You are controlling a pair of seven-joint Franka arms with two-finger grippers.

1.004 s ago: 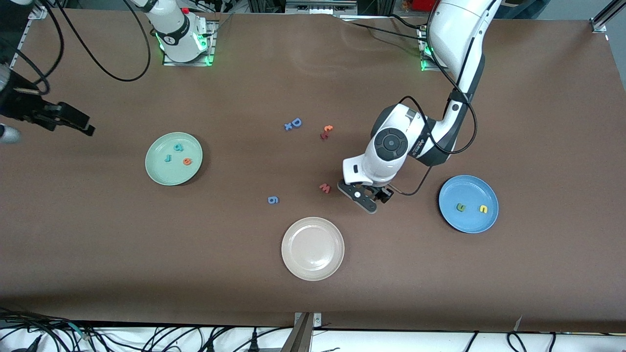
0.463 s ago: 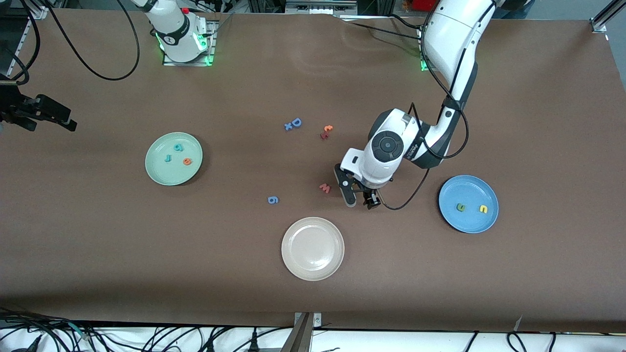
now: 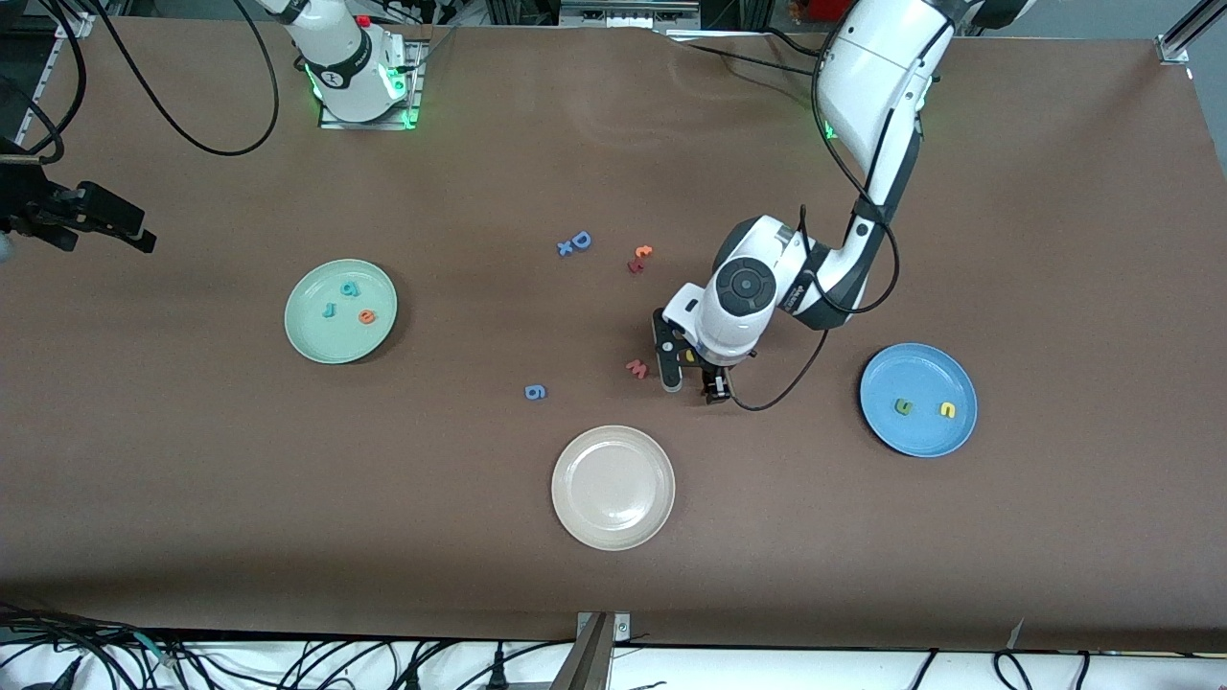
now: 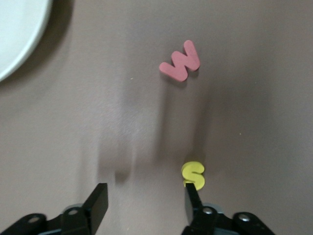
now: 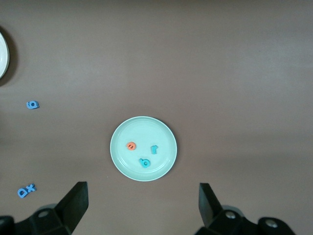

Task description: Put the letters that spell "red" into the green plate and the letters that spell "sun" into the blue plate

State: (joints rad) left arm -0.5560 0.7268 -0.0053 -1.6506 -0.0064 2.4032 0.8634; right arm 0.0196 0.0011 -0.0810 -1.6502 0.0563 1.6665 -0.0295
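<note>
From the front, the left gripper (image 3: 690,376) hangs low over the brown worktop (image 3: 1054,240) beside the small red foam "w" (image 3: 636,368), between the round beige-white plate (image 3: 613,487) and the round blue plate (image 3: 917,400) holding a dark green letter (image 3: 903,406) and a yellow letter (image 3: 947,410); the right gripper (image 3: 105,222) waits, open, at its end. The left wrist view shows fingers (image 4: 98,205) apart, one just above the tiny yellow foam "s" (image 4: 193,174). The right wrist view shows the round mint-green plate (image 5: 143,148) holding the orange "e" (image 5: 130,146) and two teal letters (image 5: 149,156).
</note>
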